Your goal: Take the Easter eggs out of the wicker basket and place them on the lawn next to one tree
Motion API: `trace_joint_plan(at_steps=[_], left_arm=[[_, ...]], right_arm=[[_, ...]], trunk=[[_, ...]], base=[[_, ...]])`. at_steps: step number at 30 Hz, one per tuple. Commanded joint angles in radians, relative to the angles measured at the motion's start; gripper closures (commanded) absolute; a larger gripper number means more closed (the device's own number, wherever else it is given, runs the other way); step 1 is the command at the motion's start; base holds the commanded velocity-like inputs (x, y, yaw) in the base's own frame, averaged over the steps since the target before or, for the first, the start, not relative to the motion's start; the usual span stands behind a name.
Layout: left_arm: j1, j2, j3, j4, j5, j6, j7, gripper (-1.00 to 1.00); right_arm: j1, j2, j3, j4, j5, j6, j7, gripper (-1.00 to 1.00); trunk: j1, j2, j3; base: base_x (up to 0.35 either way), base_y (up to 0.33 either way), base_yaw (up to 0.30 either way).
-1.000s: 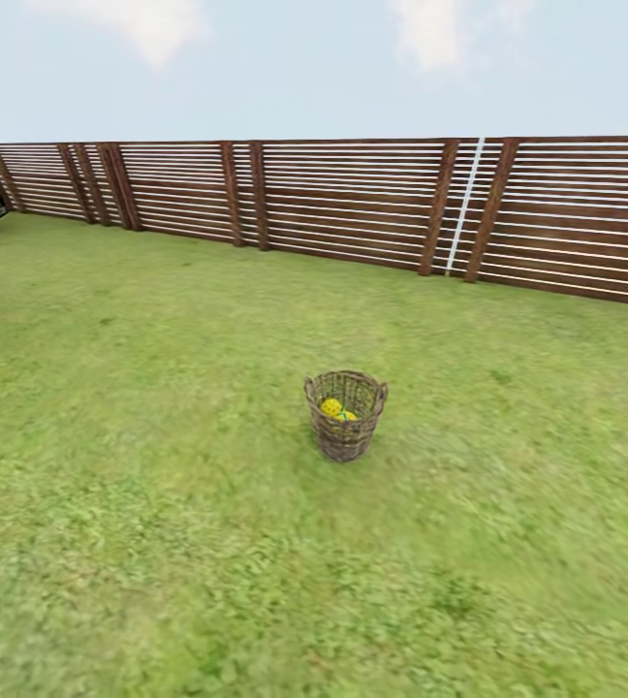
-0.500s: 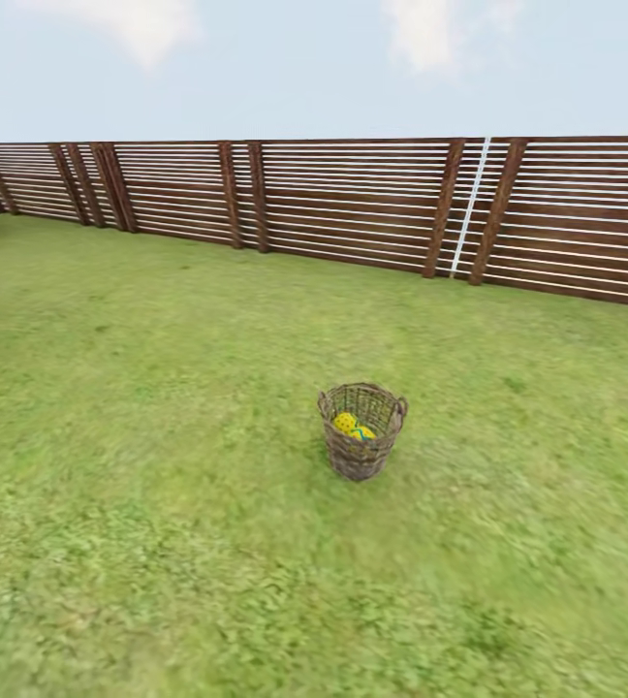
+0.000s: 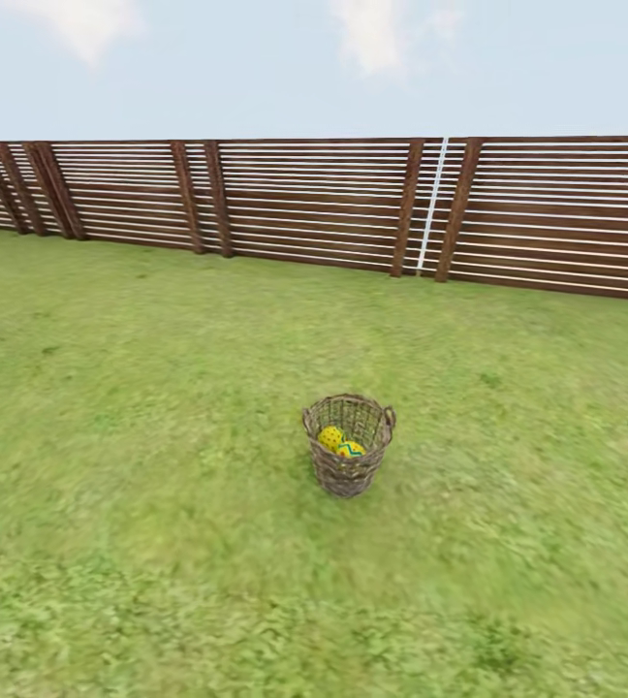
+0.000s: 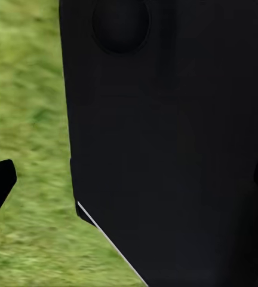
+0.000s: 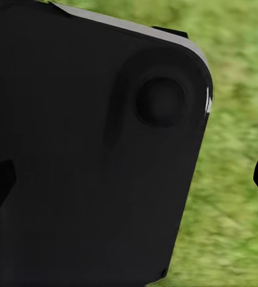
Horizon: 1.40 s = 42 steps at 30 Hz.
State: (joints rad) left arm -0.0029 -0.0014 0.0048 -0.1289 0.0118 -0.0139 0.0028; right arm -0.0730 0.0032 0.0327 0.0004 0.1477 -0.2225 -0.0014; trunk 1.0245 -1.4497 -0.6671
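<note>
**Approach to the basket: handling notes and gripper status**

The wicker basket [image 3: 348,444] stands upright on the lawn [image 3: 140,465], just below the centre of the head view and well apart from the robot. The brown slatted fence [image 3: 333,199] runs behind it at 12 o'clock. No tree is in sight.

Two Easter eggs [image 3: 340,442] are visible inside the basket, lying low behind its near rim at about 7 o'clock and touching each other. A third egg cannot be made out; it may lie hidden below the rim.

Handling, as a judgement: the eggs look smooth, rounded and rigid, so they are likely to slip from a shallow pinch. Take each egg across its widest band, from above, with the fingers entering through the open top. The basket appears light and open-woven; it may tip or slide if a finger catches the rim or a loop handle.

Gripper status: in both wrist views, dark fingertip edges sit at opposite borders of the picture, suggesting spread fingers on each side. A black robot panel blocks the space between them, so the opening cannot be confirmed. Nothing is seen held or touched.
</note>
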Motion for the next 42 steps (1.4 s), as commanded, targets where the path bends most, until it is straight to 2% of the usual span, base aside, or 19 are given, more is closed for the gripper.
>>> trace_joint_plan(at_steps=[1,18,30,42], left_arm=[[-0.001,0.0,0.0,0.0,0.001,-0.001,0.0,-1.0],[0.0,0.0,0.001,0.0,0.002,-0.001,0.0,-1.0],[0.0,-0.002,0.0,0.0,0.001,-0.002,0.001,-1.0],[0.0,-0.002,0.0,0.0,0.0,-0.001,0.002,-1.0]], right_arm=[[-0.001,0.0,0.003,0.001,0.003,-0.003,0.0,-1.0],[-0.001,0.001,0.003,0.001,0.002,-0.003,0.001,-1.0],[-0.001,0.001,0.003,0.001,0.004,-0.003,0.001,-1.0],[-0.001,0.001,0.003,0.001,0.004,-0.003,0.001,-1.0]], trunk=[[0.0,0.0,-0.001],[0.0,0.0,0.001],[0.0,0.0,0.01],[0.0,0.0,0.019]], base=[[0.292,0.224,-0.223],[0.292,0.197,-0.05],[0.297,0.158,-0.251],[0.333,0.014,-0.262]])
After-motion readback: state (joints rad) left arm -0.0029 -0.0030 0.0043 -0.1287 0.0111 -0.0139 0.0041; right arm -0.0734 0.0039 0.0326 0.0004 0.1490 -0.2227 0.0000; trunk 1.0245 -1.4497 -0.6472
